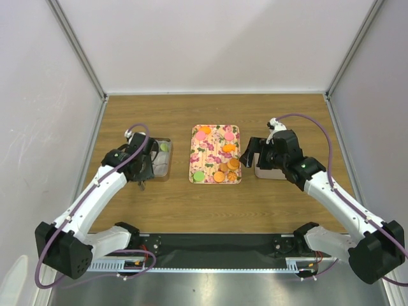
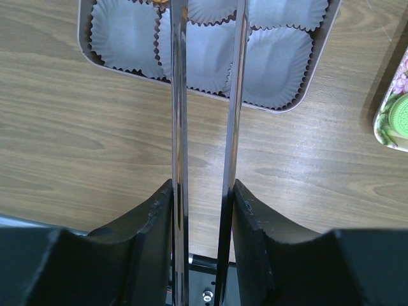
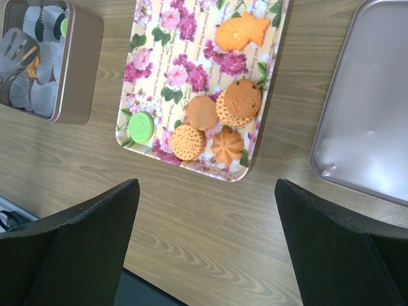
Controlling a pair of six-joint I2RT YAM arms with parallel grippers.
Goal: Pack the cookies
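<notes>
Several cookies lie on the floral tray (image 1: 210, 155): an orange fish (image 3: 241, 32), round orange ones (image 3: 201, 112) and a green one (image 3: 141, 126). Pink ones (image 1: 228, 136) sit at the tray's far end. My left gripper (image 2: 204, 191) is shut on steel tongs (image 2: 178, 127), whose blades reach over the grey tin (image 2: 81, 32) lined with white paper cups (image 2: 274, 70). A green cookie (image 1: 164, 147) lies in the tin, and a bit of orange shows at the tongs' tips (image 3: 30, 64). My right gripper (image 3: 205, 188) is open over bare wood, near the tray's front right corner.
The tin's grey lid (image 3: 370, 108) lies right of the tray, partly under the right arm. The tin (image 1: 161, 159) stands left of the tray. White walls close the table on three sides.
</notes>
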